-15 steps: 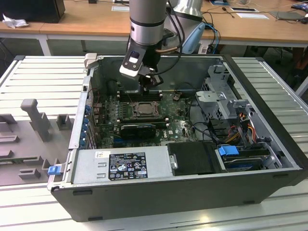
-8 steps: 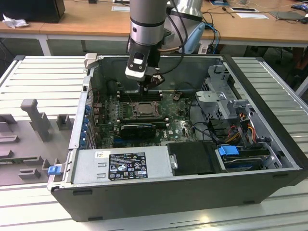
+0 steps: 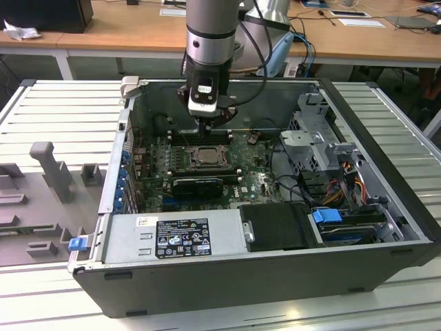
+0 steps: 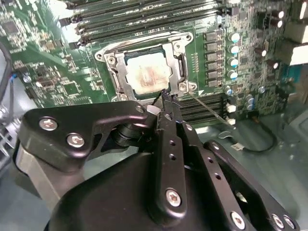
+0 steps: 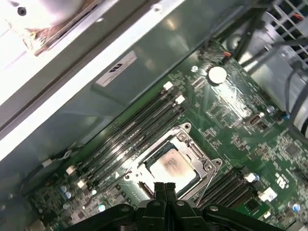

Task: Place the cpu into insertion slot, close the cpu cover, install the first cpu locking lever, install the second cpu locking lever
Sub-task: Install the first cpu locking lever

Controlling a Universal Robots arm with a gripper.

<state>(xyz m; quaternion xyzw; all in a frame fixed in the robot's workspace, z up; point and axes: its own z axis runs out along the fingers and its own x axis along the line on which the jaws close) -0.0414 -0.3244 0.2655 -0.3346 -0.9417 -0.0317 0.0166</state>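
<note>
**Cpu seated in its socket, gripper narrow at the edge**
The cpu (image 4: pixel 147 77) lies flat in the insertion slot (image 4: pixel 179 57), mid-motherboard inside the open computer case (image 3: pixel 289 272), with the cpu cover (image 4: pixel 120 77) down around it. The gripper (image 4: pixel 168 98), fingers pressed together and holding nothing, hangs at the socket's corner, just beside a thin lever rod (image 4: pixel 207 107).

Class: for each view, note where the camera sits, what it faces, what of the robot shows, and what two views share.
Exterior view: off the arm, above the open computer case, looking down into it; the arm and gripper show.
Second wrist view: on the wrist, looking along the gripper at the cpu.
First wrist view: on the wrist, facing the motherboard; the gripper shows.
Shared: both wrist views show the cpu.
</note>
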